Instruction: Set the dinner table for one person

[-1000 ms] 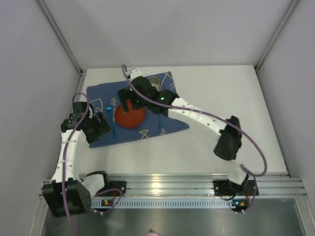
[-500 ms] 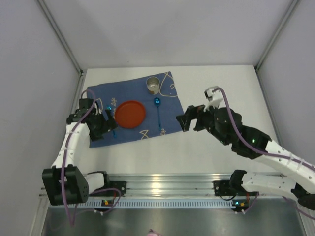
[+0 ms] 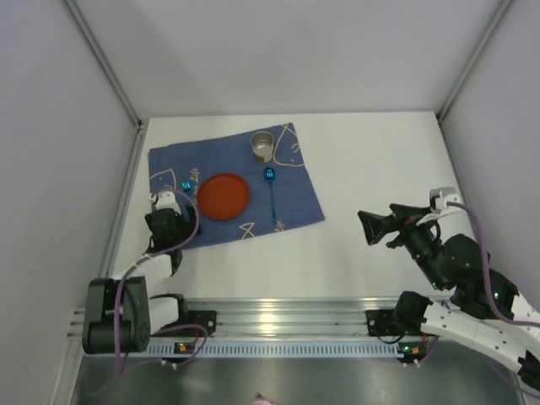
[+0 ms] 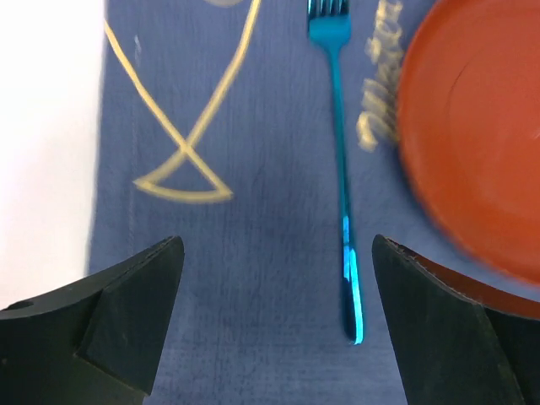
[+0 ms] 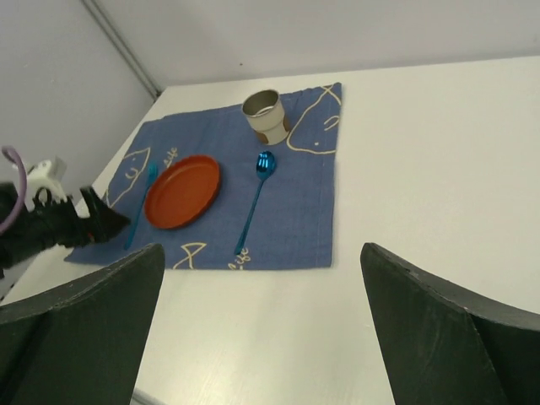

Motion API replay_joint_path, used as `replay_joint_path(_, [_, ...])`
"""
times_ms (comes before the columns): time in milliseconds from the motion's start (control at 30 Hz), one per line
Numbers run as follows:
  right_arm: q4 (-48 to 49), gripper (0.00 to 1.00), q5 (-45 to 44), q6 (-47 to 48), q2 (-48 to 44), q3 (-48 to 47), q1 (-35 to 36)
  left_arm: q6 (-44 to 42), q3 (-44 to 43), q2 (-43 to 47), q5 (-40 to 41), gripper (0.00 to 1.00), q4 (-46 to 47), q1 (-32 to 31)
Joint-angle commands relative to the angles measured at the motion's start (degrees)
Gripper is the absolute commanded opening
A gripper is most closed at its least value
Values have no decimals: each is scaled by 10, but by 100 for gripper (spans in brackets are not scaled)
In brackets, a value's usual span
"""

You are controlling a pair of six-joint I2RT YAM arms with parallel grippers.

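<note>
On the white dinner table (image 3: 388, 160) lies a dark blue cloth (image 3: 295, 198) with fish drawings. An orange plate (image 3: 224, 196) sits at its middle, a blue fork (image 3: 186, 186) to the plate's left, a blue spoon (image 3: 271, 190) to its right, and a grey cup (image 3: 263, 144) at the far edge. My left gripper (image 3: 179, 221) hovers open over the cloth's near-left part. In its wrist view the fork (image 4: 337, 126) lies free, its handle end near the right finger, beside the plate (image 4: 472, 143). My right gripper (image 3: 367, 228) is open and empty over bare table, right of the cloth.
White walls with metal corner posts close the table in on three sides. The arms' rail (image 3: 295, 316) runs along the near edge. The right wrist view shows the cloth (image 5: 295, 194), cup (image 5: 263, 114), plate (image 5: 181, 190), spoon (image 5: 256, 202) and left gripper (image 5: 93, 224).
My left gripper opened, left the fork on the cloth and moved lower. The right arm swung from over the plate back to the near right.
</note>
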State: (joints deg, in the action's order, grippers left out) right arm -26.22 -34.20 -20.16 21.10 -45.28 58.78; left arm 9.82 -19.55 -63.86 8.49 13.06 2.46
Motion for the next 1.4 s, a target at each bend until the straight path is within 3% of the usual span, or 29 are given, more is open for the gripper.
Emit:
replay_joint_path(0, [-1,100,-56,0,-25,23,4,-34,82,-65,-3,99,383,-1])
replay_joint_path(133, [-1,100,-79,32,-22,36,3,-44,41,-133,-23,98,407,2])
replay_joint_path(233, [8,100,-105,1,-5,48,4,-23,6,-180,-72,98,414,16])
replay_joint_path(400, [40,100,-119,-13,20,73,3,-51,59,-276,-122,99,614,11])
replay_joint_path(533, [48,100,-144,-25,40,105,3,-54,26,-263,-117,98,521,4])
replay_joint_path(600, [85,100,-174,-15,51,131,3,-68,14,-264,-70,98,499,-18])
replay_joint_path(700, [159,100,-210,31,99,146,-2,-70,15,-264,-64,99,501,-22])
replay_joint_path(800, [220,100,-210,158,183,156,-28,-70,15,-264,-64,99,500,-23])
replay_joint_path(967, [348,100,25,197,253,207,-233,-69,14,-263,-65,98,500,-22])
replay_joint_path(1033, [402,99,40,221,309,208,-302,-69,15,-264,-64,99,500,-22])
replay_joint_path(1200, [519,100,104,237,403,227,-416,-70,15,-264,-64,99,500,-21])
replay_joint_path(1267, [576,100,214,234,442,247,-464,-69,15,-264,-64,99,500,-21])
replay_joint_path(1367, [652,100,277,180,514,238,-512,-70,15,-264,-65,99,501,-22])
